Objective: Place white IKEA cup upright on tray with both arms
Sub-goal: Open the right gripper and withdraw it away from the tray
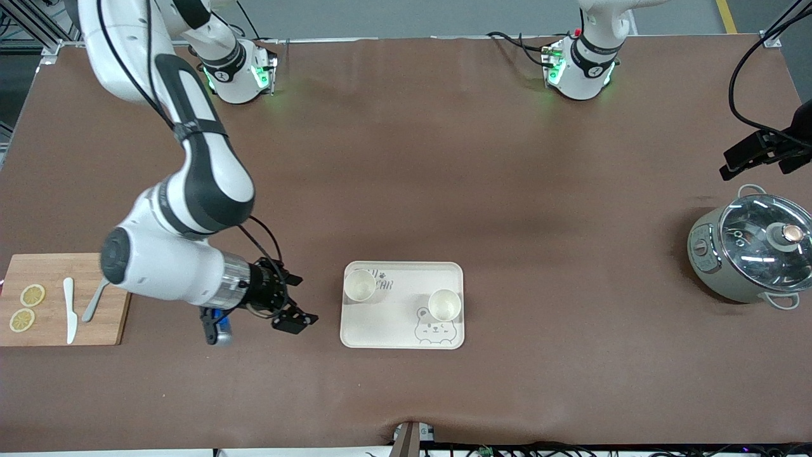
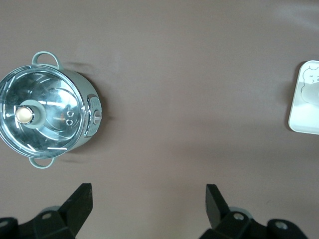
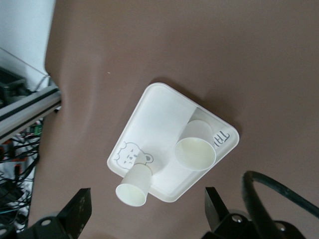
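Two upright white cups (image 1: pixel 360 285) (image 1: pixel 444 304) on cream bear-face tray (image 1: pixel 403 330); both pincers (image 1: pixel 297 299) (image 2: pixel 148 199) spread, empty.

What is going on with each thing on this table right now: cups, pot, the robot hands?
cup near the lettering: upright on the tray, empty
cup near the bear drawing: upright on the tray, empty
pot: glass lid on
knife: lying flat on the cutting board
right gripper: open, empty, beside the tray
left gripper: open, empty, near the pot
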`<state>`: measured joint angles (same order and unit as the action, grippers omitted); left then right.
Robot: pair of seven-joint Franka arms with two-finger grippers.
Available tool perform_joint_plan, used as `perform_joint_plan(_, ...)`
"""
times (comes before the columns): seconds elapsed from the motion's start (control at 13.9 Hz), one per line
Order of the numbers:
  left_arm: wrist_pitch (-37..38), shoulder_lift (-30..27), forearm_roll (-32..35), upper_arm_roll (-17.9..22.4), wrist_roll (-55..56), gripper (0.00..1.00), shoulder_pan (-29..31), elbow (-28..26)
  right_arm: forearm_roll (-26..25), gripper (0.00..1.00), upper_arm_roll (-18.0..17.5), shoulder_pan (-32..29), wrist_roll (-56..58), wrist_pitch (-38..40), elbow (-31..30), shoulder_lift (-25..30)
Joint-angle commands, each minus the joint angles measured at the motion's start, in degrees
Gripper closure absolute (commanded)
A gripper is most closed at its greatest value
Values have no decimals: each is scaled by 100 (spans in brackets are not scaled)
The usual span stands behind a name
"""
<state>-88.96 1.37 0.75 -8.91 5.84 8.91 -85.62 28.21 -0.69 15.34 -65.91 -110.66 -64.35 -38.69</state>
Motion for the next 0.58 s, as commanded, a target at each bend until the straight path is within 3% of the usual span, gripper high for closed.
perform_joint_plan(0.0, 10, 13, -57, -32, -48, 0, 23, 72, -96, 0, -36, -258, 95, 570, -95, 511)
perform_joint_plan(0.22, 2, 39, -66, -32, -22, 0, 14, 72, -236, 0, -19, -592, 841, 1097, -156, 985)
perform_joint_plan(0.5, 2, 57, -40, -14, -48, 0, 67, 63, -1140, 0, -27, -962, 1982, 2142, -192, 1469)
